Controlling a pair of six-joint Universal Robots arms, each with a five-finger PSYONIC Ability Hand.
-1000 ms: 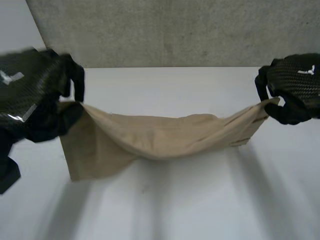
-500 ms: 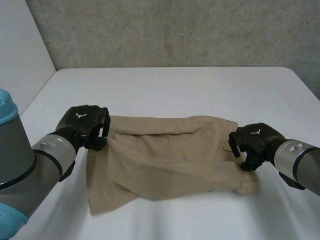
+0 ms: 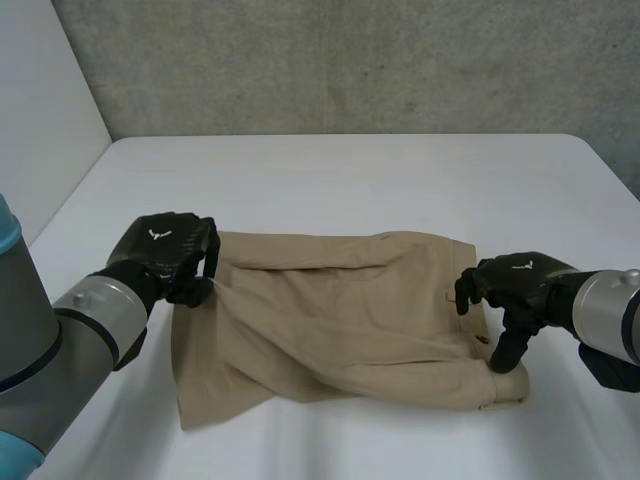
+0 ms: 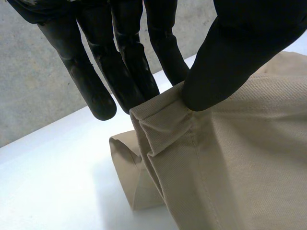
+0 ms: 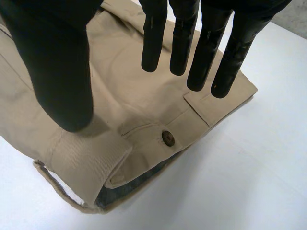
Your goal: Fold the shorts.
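- While the tan shorts [image 3: 340, 320] lie roughly doubled on the white table [image 3: 350, 170], across the lower middle of the head view, their edges are not squared up. A careless move could spoil the fold.
- At the left of the head view, the left hand [image 3: 165, 252] is closed on the shorts' upper-left corner. Its wrist view shows the hem [image 4: 163, 120] pinched between the fingers [image 4: 136, 76] and the thumb [image 4: 240, 62]. If this hand lifts or pulls away without letting go, it would probably drag the corner and peel the top layer back.
- At the lower left of the head view, a flap [image 3: 200, 390] of the under layer sticks out past the top layer. A further fold made over it would likely come out crooked.
- Across the middle, a long diagonal crease [image 3: 280, 335] runs through the top layer. Pressing it flat as it lies could set wrinkles in.
- At the right of the head view, the right hand [image 3: 515, 288] is open and holds nothing. Its wrist view shows straight, spread fingers above the waistband [image 5: 86, 165], near a brown button [image 5: 167, 137]. One fingertip seems to rest on the cloth, though I cannot tell how firmly. Sliding away sideways could tug the rolled waistband end open.
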